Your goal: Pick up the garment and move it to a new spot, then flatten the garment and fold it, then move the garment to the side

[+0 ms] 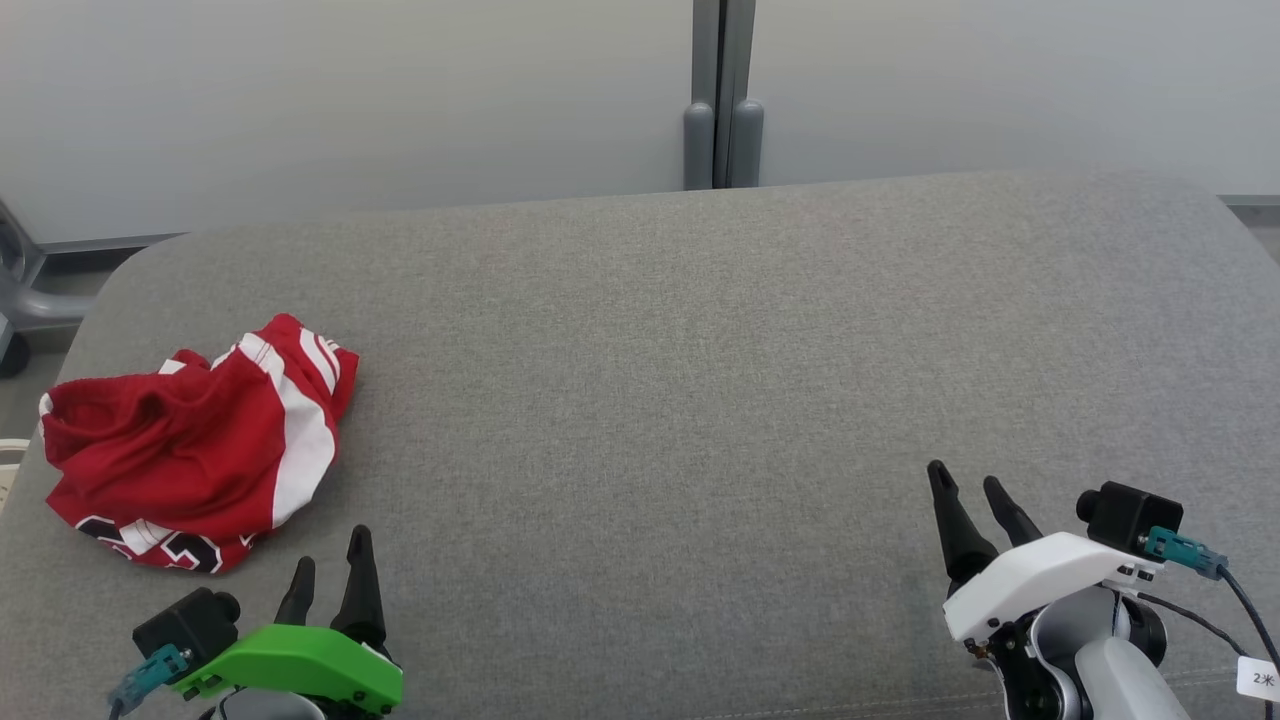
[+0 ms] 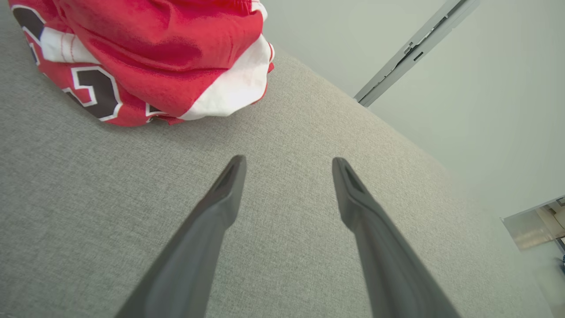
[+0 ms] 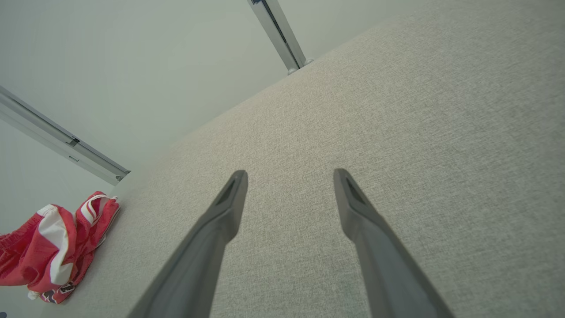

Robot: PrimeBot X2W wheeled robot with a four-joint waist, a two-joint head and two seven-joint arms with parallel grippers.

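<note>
The garment is a crumpled red piece with white panels and dark numerals, lying in a heap at the left end of the grey padded table. In the left wrist view the garment fills the upper left. My left gripper hovers just in front of and to the right of the heap, open and empty, its tips over bare fabric. My right gripper stands open and empty near the front right, far from the garment, with its fingers spread over the grey surface.
A pale wall with a grey vertical post rises behind the table's far edge. At the far left, beyond the table's rounded corner, stands a grey metal frame. A wide stretch of grey surface lies between the two grippers.
</note>
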